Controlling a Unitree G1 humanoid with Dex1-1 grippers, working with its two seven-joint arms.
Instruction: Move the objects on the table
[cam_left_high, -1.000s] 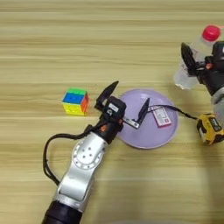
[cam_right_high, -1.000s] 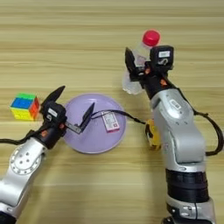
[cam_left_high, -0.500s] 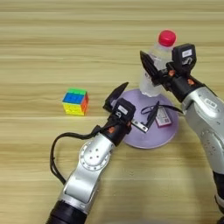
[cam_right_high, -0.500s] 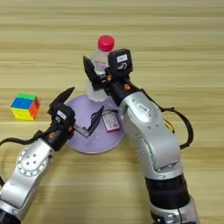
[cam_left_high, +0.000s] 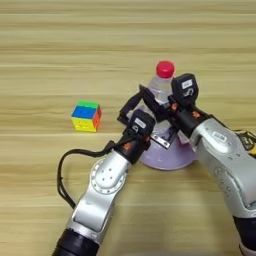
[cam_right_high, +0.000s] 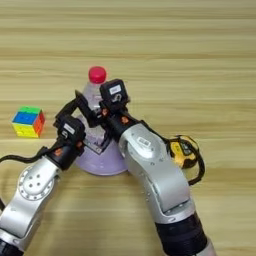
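Observation:
The clear bottle (cam_left_high: 159, 90) with its red cap (cam_left_high: 165, 69) is upright at the far edge of the lilac plate (cam_left_high: 172, 157). My right gripper (cam_left_high: 157, 102) is shut on the bottle's body, the arm reaching in from the lower right. I cannot tell whether the bottle's base touches anything. My left gripper (cam_left_high: 144, 121) is open over the plate's left part, with the bottle's lower part between its fingers. The puzzle cube (cam_left_high: 86, 116) sits alone on the wooden table (cam_left_high: 60, 60), left of both grippers.
A yellow tape measure (cam_right_high: 182, 150) lies on the table right of the plate, behind my right forearm. My two arms crowd the plate from the near side. A black cable (cam_left_high: 65, 175) loops beside my left arm.
My right gripper has carried the bottle from the far right leftward to the plate's far edge. My left gripper has shifted right over the plate. The cube has not moved.

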